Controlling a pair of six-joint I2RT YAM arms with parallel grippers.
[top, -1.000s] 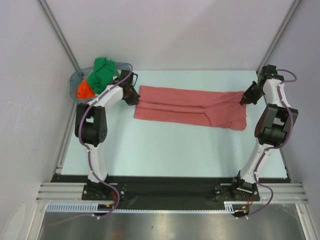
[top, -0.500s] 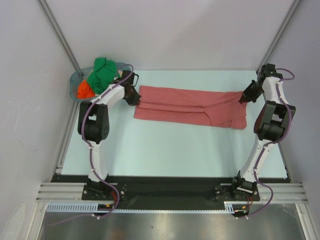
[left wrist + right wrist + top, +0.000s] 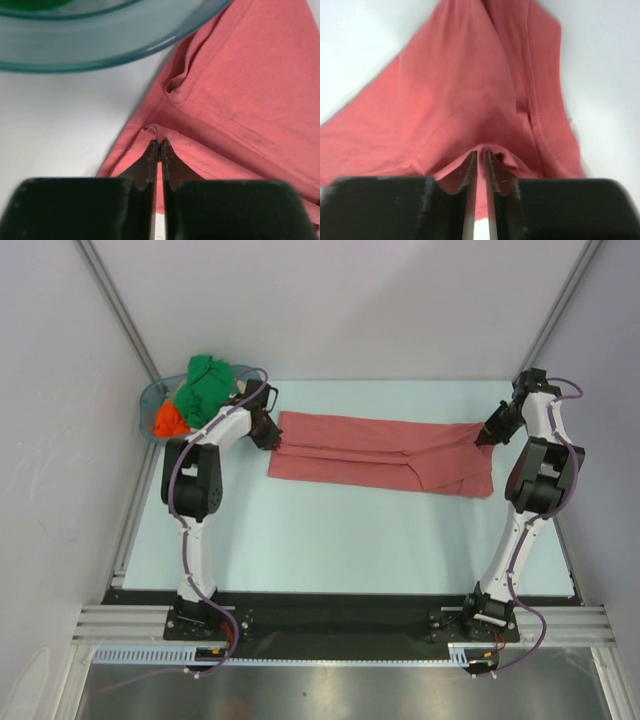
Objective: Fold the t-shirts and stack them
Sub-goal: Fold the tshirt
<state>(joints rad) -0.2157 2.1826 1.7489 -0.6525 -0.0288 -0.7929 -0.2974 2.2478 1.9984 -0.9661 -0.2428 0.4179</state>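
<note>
Pale table (image 3: 330, 530), grey walls on three sides. Red shirt (image 3: 380, 455) lies across the far half as a long band, already doubled lengthwise, with layered edges showing at both ends.

Left gripper (image 3: 159, 146) is clamped on the shirt's left end, a hem ridge pinched between near-closed jaws. Right gripper (image 3: 480, 156) is the same on the right end, cloth bunched between the tips. The left pinch sits about midway along its end, the right one a little toward the far edge.

Tub (image 3: 150, 412) is at the far-left corner, just beside my left wrist. It holds the green shirt (image 3: 205, 385) and orange shirt (image 3: 168, 421). Neither is folded yet, so the task looks early.

My read is that this is mid-fold on the red one. To do it well:
- lift both ends together, same height, so the band stays taut without sagging in the middle
- stay low, since a high lift will let the layers slide apart
- move the left arm away from the tub rim, which is close enough to snag
- I can't tell whether each pinch holds every layer, so watch for a layer dropping on lift
- lay down flat and square the edges before letting go
</note>
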